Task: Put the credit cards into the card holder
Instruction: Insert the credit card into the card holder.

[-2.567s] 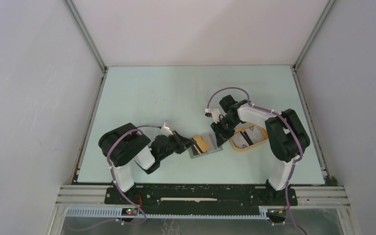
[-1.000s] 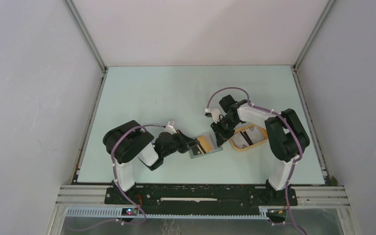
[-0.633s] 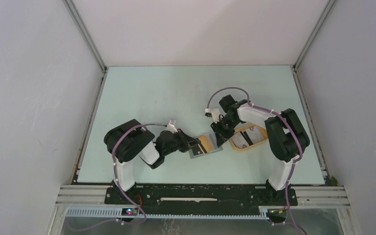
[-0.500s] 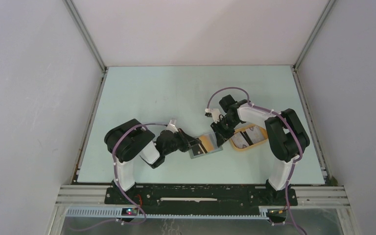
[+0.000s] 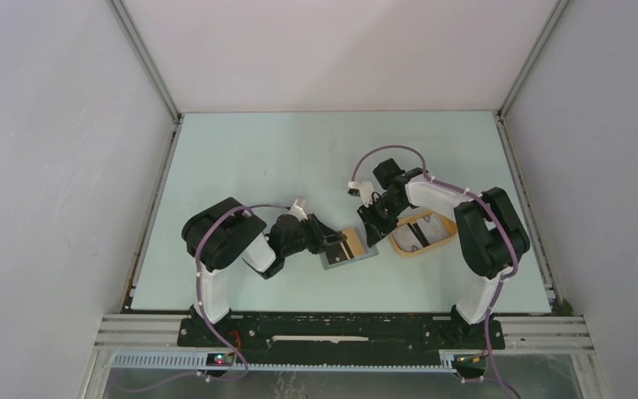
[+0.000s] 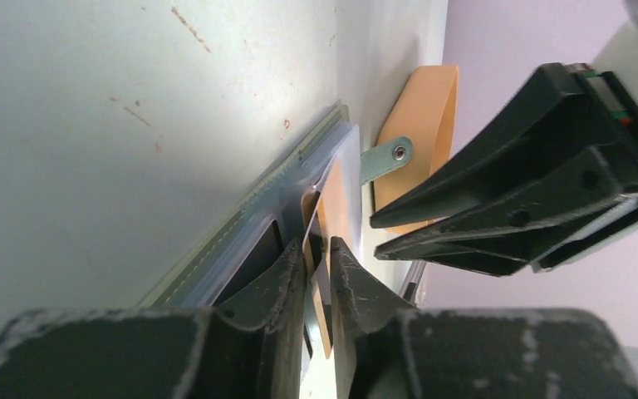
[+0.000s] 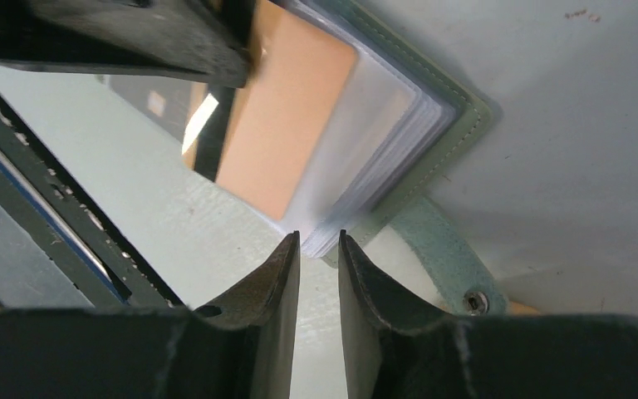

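Observation:
The grey-green card holder (image 5: 342,259) lies open on the table between the arms, its clear inner sleeves (image 7: 382,141) fanned up. My left gripper (image 5: 336,243) is just opening around a tan-orange card with a black stripe (image 5: 351,242), edge-on between its fingers (image 6: 333,212). The card's far end sits under a clear sleeve (image 7: 287,125). My right gripper (image 5: 373,232) is on the holder's right edge, its jaws (image 7: 319,238) part open at the corner of the sleeve stack. More cards (image 5: 416,233), pale and black, lie in the tan tray.
The tan-yellow oval tray (image 5: 442,240) stands right of the holder, beside the right arm, and shows behind the holder in the left wrist view (image 6: 428,116). The holder's snap strap (image 7: 453,270) lies toward the tray. Both grippers are a few centimetres apart.
My left arm has moved right toward the holder, carrying the orange card further over it. The right gripper has stayed at the holder's right edge.

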{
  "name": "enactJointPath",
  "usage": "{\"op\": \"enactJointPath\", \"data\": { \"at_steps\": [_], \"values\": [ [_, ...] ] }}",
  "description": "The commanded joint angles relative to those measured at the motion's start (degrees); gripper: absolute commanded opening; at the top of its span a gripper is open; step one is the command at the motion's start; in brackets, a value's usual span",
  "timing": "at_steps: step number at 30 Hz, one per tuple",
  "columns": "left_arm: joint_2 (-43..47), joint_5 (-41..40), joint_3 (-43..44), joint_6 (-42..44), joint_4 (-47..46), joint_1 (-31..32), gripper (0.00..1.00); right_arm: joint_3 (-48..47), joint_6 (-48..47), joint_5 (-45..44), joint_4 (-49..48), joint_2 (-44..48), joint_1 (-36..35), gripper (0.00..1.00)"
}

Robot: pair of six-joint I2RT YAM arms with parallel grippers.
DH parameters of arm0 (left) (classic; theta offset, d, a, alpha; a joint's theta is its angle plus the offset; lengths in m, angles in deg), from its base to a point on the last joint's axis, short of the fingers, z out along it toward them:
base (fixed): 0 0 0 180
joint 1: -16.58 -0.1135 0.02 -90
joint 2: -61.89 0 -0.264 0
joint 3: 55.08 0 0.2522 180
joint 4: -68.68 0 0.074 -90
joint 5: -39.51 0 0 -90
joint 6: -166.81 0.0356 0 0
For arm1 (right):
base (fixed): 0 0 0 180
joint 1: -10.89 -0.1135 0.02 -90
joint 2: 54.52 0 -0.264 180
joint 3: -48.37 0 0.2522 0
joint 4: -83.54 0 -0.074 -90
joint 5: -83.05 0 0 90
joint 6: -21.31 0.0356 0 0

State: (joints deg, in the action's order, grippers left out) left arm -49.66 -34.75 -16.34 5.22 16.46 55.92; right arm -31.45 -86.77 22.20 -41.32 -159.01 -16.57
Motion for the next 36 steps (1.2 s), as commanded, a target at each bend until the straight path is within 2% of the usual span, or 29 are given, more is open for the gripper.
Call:
{"op": "enactJointPath", "data": {
  "at_steps": [1,4,9,14,18,26,34,36],
  "values": [
    [-0.64,0.74,1.44,2.63,2.16,-0.33,0.26,-1.09,-1.82,3.11,-0.78,6.44,-0.04,0.32],
    [-0.26,0.64,1.18,3.07,2.17,-0.57,0.35,-0.26,-3.48,4.62,-2.01,9.01,-1.49,0.32],
    [0.10,0.97,0.96,3.38,2.17,-1.25,0.37,2.63,-8.82,4.59,-6.42,13.68,-8.95,0.27],
    [-0.19,1.85,0.85,3.11,1.34,-1.74,0.40,8.06,-18.06,-6.83,-14.68,19.24,-21.38,0.07],
    [-0.59,2.74,0.79,2.70,0.94,-2.10,0.41,12.85,-22.00,-17.91,-22.85,19.51,-28.04,0.00],
    [-2.69,3.93,0.53,1.10,-2.46,-2.42,0.43,16.02,-25.04,-27.18,-33.59,15.63,-29.76,0.00],
    [-4.07,4.29,0.48,0.55,-4.17,-2.43,0.45,16.40,-26.47,-29.14,-36.59,11.83,-31.87,0.00],
    [-4.27,4.40,0.43,0.49,-4.48,-2.43,0.45,16.32,-27.13,-31.92,-37.36,10.41,-32.16,0.00]
  ]
}}
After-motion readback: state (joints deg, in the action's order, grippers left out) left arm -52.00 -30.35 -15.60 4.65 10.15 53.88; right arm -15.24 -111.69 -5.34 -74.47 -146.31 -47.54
